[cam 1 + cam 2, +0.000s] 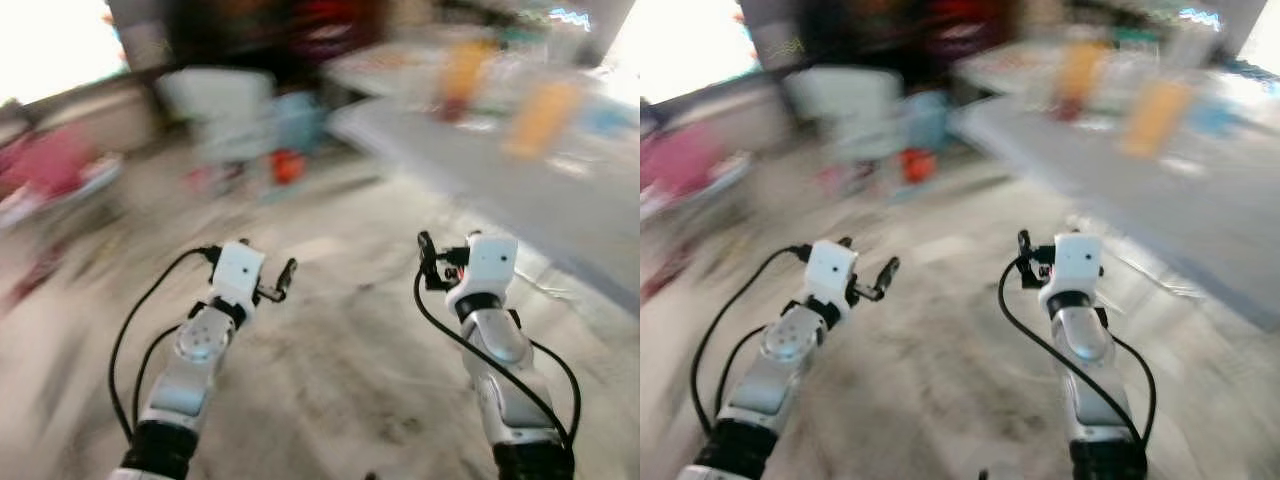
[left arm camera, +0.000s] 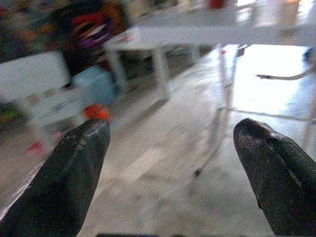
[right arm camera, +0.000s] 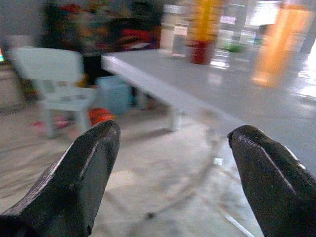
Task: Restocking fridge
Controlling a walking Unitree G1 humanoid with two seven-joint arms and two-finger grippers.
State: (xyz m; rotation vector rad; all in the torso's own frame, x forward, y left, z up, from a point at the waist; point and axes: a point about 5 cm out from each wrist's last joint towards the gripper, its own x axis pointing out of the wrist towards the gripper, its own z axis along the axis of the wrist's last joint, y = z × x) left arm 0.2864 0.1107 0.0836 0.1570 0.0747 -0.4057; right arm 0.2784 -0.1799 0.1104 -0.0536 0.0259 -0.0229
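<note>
Head views, heavily blurred: both silver arms are reaching forward over a grey, mottled floor; the left gripper is hanging at near left, the right gripper at near right, the two well apart and level with each other; neither is holding anything. In the left wrist view the two black fingers are standing wide apart with bare floor showing between them; in the right wrist view the fingers are likewise spread wide, nothing between them.

A long white table is running from the far middle towards the near right; on its far part an orange upright shape and a yellow shape with a red base are standing, too blurred to identify. At far left of the table a white chair is sitting on the floor; just right of it a pale blue box is resting, with a small orange-red thing beside it on the floor. Pink blurred shapes are lying at far left. A fridge and any stock for it cannot be made out in this blur.
</note>
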